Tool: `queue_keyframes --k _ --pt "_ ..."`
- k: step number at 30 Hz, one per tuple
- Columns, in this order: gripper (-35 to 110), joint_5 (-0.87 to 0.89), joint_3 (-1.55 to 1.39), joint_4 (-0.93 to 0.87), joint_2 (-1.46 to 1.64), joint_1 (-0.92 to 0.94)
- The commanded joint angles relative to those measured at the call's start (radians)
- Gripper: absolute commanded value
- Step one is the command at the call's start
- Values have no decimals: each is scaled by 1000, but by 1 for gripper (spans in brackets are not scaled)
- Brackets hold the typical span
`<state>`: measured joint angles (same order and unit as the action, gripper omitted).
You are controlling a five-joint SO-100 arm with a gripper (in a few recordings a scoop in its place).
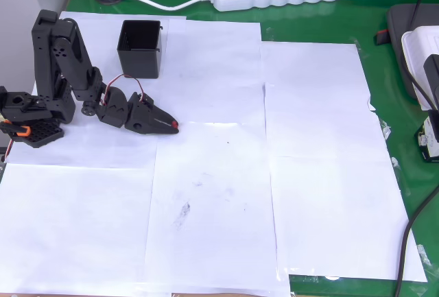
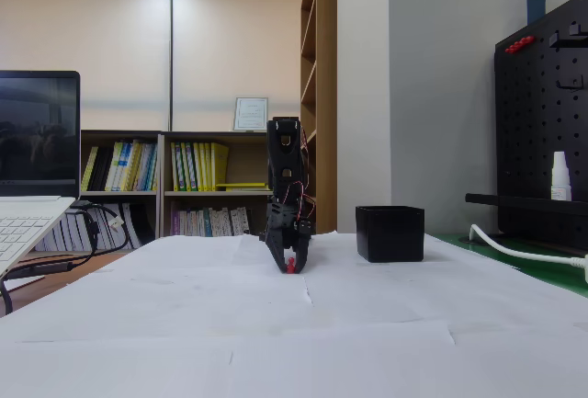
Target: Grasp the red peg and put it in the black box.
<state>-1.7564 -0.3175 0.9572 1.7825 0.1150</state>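
Where the gripper [image 1: 171, 126] [image 2: 291, 267] narrows to its tip, the red peg [image 1: 175, 127] [image 2: 290, 267] shows as a tiny dark-red speck pinched between the closed fingers, low over the white paper sheets [image 1: 219, 194]. The black box [image 1: 140, 48] [image 2: 390, 233], square, open-topped and straight-walled, stands well apart from it, beyond the arm in the overhead view. No writing on either can be read.
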Motion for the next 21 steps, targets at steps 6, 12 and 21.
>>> queue_keyframes --k 6,12,21 --pt "0 41 -34 -17 -178 -48" --pt "0 49 -54 -133 -457 -87" --pt "0 107 -276 -531 -825 -245"
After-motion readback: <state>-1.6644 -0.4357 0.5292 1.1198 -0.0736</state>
